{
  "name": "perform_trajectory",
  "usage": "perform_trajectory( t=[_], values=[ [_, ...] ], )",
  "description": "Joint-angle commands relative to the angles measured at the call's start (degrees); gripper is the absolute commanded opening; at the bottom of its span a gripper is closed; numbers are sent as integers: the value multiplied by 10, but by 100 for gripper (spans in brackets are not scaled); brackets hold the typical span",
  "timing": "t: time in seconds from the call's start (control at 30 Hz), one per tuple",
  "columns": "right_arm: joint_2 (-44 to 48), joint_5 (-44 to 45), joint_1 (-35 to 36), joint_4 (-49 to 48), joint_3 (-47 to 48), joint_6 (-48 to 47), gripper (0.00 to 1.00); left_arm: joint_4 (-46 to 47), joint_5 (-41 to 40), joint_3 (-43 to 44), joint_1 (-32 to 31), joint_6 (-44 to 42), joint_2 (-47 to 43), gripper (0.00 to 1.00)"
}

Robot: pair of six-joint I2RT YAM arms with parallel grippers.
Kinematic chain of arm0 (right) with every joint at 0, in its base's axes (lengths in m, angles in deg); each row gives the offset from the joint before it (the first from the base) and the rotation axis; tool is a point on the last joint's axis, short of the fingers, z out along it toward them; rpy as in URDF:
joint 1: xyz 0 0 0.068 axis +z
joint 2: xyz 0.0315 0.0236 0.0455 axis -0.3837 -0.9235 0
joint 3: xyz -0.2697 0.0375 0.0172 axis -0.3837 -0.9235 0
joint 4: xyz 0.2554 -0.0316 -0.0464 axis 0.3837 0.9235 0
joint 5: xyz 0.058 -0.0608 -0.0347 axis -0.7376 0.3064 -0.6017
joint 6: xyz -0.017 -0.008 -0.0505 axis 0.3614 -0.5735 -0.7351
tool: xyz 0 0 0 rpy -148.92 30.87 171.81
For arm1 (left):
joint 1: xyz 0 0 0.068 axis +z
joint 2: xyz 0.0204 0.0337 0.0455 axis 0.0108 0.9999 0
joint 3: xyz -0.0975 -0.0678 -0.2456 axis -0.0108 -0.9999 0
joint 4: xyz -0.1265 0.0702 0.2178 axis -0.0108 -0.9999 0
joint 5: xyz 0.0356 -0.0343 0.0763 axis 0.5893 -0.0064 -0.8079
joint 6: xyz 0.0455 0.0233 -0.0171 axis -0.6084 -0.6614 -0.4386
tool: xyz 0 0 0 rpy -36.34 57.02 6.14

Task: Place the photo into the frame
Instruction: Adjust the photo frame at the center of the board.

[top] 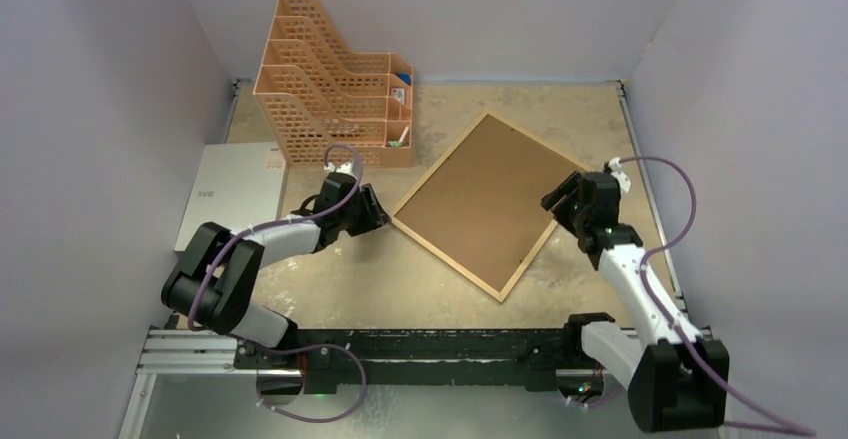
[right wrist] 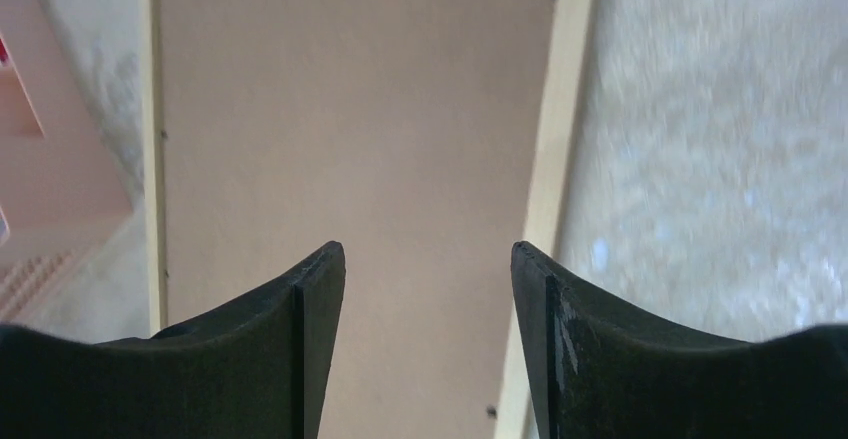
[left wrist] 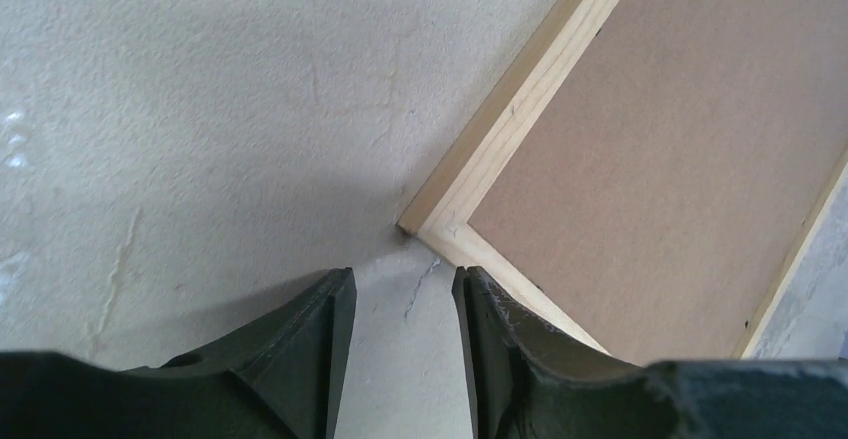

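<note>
Left claw is hanging narrowly parted and gripping nothing, just beside the left corner of the one frame. Its partner, the right claw, is gaping wide and empty above the frame's right side. That frame is lying flat mid-counter, turned cornerwise, with one brown backing board filling it. One orange organizer is standing far left, and one pale sheet is lying at the left edge.

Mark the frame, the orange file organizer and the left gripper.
frame [top: 446, 257], top external view, on its near-left wooden rail.
orange file organizer [top: 320, 124], top external view, on its lattice side wall.
left gripper [left wrist: 403, 279], left wrist view, midway between its fingertips.
</note>
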Motion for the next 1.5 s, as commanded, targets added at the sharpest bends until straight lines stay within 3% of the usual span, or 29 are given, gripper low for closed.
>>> perform_trajectory(
  t=[0.0,0.17,0.33,0.5,0.73,1.0,1.47],
  values=[
    [-119,59,1,-99,99,-61,65,-27,-3,-16,5,-13,-46,45],
    [-363,94,-1,-87,295,-129,64,-36,44,-40,5,-9,-78,39],
    [-517,132,-3,-80,432,-162,63,-34,92,-66,4,2,-91,37],
    [-610,156,-20,-47,527,-169,62,-20,134,-73,3,12,-85,38],
    [-650,145,-49,-63,552,-183,62,2,164,-64,3,11,-61,42],
    [-660,111,-64,-33,508,-164,62,36,152,-65,3,30,-42,47],
    [-456,41,-72,-131,179,-121,59,33,33,-58,5,50,-46,47]
  ],
)
